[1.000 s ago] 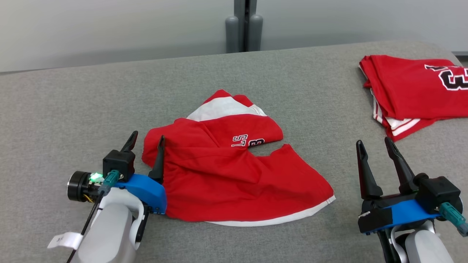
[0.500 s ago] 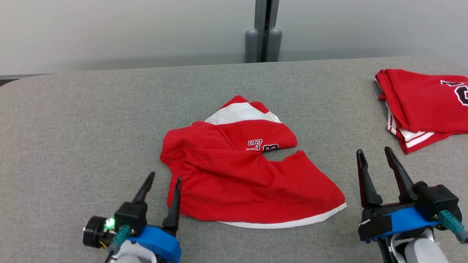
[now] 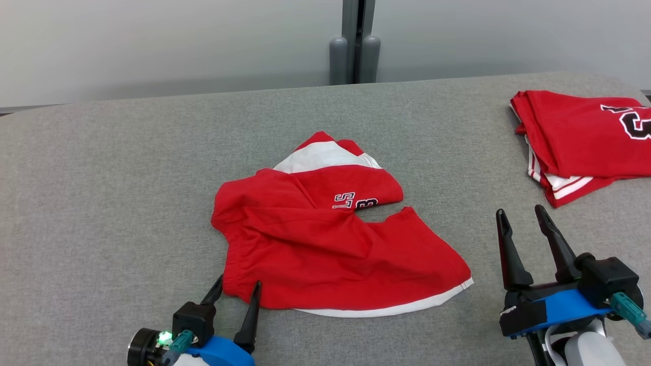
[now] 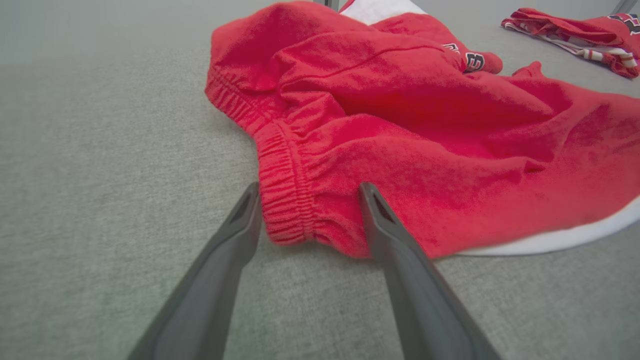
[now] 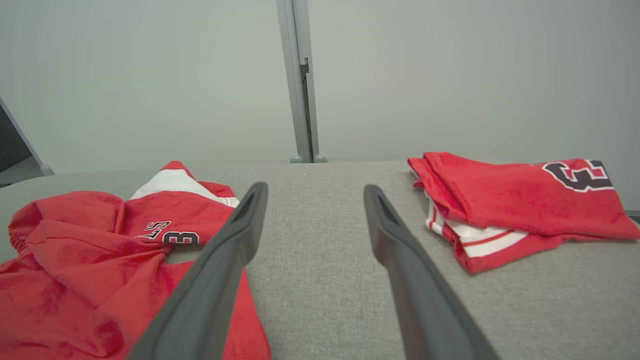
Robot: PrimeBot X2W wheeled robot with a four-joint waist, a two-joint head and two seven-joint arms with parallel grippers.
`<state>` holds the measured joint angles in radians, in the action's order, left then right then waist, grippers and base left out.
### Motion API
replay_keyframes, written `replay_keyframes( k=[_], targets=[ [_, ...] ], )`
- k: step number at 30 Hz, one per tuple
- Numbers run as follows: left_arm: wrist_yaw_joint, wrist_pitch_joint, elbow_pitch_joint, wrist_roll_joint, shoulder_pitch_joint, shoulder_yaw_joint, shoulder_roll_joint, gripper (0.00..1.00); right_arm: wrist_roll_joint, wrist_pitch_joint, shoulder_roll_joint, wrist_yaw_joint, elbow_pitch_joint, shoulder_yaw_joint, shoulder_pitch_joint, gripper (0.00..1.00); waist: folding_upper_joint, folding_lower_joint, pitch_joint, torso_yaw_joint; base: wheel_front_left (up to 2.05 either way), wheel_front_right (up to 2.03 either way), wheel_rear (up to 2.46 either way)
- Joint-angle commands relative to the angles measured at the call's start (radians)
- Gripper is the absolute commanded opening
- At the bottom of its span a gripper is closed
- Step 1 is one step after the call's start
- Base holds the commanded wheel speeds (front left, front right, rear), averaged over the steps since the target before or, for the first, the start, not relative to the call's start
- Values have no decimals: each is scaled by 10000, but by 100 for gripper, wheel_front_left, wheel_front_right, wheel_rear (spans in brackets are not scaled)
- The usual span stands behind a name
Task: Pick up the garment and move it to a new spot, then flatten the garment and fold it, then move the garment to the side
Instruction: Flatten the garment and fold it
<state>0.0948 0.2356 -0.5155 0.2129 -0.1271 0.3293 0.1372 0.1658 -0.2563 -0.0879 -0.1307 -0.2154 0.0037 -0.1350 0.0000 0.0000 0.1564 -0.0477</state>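
Red basketball shorts (image 3: 325, 249) are lying crumpled, well left of the folded red garment (image 3: 580, 132) | my left claw (image 4: 310, 187) is straddling their waistband (image 4: 285, 165) end, jaws spread, gripping nothing | my right claw (image 3: 520, 210) is hovering spread and empty near that folded garment | I am judging every step pending

The garment (image 3: 335, 249) lies at the middle of the table (image 3: 101, 178), with a folded garment (image 3: 580, 137) well apart at the far right. The left gripper (image 3: 239, 281) is at the garment's near left corner (one finger on either side of it), and the right gripper (image 3: 520, 210) stands to the garment's right, before the folded garment.
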Motion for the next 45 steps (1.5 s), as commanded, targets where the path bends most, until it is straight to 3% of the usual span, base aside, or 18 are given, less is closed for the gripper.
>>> replay_keyframes(
  k=[1, 7, 8, 9, 10, 23, 32, 38, 45],
  targets=[
    [32, -92, -158, 80, -141, 26, -37, 100, 46, -5, -79, -1, -25, -8, 12, 100, 0, 0, 26, -60, 0, 0, 0],
    [110, 2, -538, 175, -545, 211, -150, 100, 81, -5, -108, -1, 2, 25, -41, 100, 0, 0, 84, -188, 0, 0, 0],
    [124, 43, -604, 191, -614, 247, -164, 76, 71, -5, -108, -1, 6, 15, -33, 100, 0, 0, 76, -188, 0, 0, 0],
    [151, 70, -632, 199, -696, 273, -181, 45, 55, -3, -109, -1, 9, -7, -17, 100, 0, 0, 66, -180, 0, 0, 0],
    [173, 101, -649, 204, -781, 302, -194, 0, 34, 1, -107, -1, 8, -21, -2, 100, 0, 0, 50, -169, 0, 0, 0],
    [250, 270, 319, 372, -196, 540, -19, 0, 99, -16, 24, -1, -190, -143, 405, 100, 0, 0, -539, 620, 0, 0, 0],
    [-25, -823, 2461, 545, 1549, 790, 383, 0, 134, -47, 90, -1, -239, -216, 407, 100, 0, 0, -517, 1107, 0, 0, 0],
    [-250, -1313, 3637, 671, 2128, 761, 571, 0, 158, -65, 51, -1, -294, -246, 355, 100, 0, 0, -377, 1171, 0, 0, 0],
    [-272, -1292, 3724, 622, 1660, 727, 687, 0, 143, -75, -47, -1, -361, -170, 140, 100, 0, 0, -226, 866, 0, 0, 0]
  ],
)
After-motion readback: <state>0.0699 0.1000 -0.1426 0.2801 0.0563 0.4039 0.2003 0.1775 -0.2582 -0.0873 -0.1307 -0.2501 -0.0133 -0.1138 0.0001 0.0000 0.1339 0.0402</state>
